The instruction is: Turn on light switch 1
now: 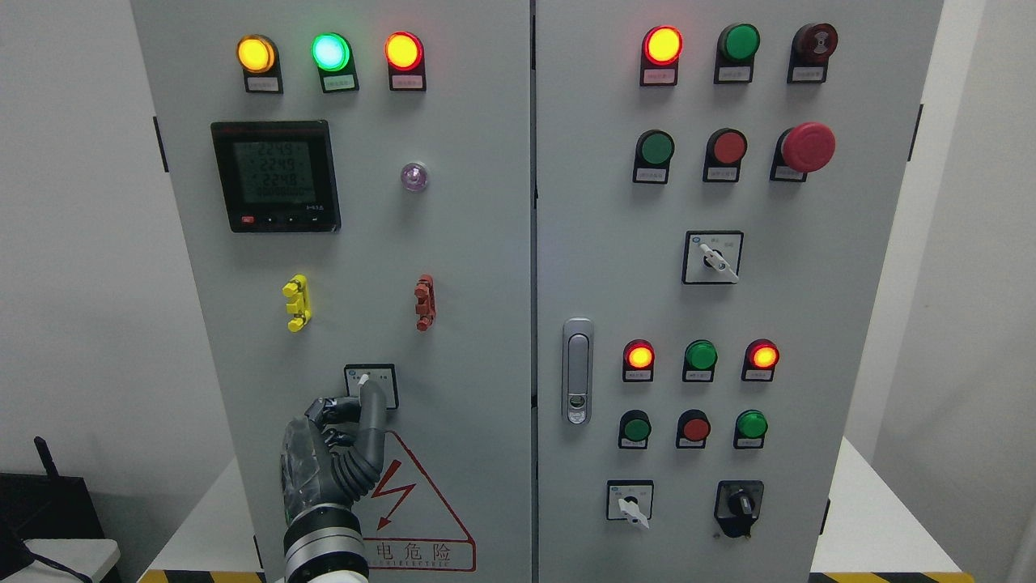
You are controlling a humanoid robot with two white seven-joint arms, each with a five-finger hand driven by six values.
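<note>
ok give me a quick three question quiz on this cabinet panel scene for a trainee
1. True or false: the left hand has a finger up at the rotary switch on the left door.
2. Multiple choice: the three lamps along the top of the left door read, left to right: A) red, green, yellow B) yellow, green, red C) green, yellow, red
3. Fill in: the large red mushroom button sits on the ____ door.

Key: 1 true; 2 B, yellow lamp, green lamp, red lamp; 3 right.
</note>
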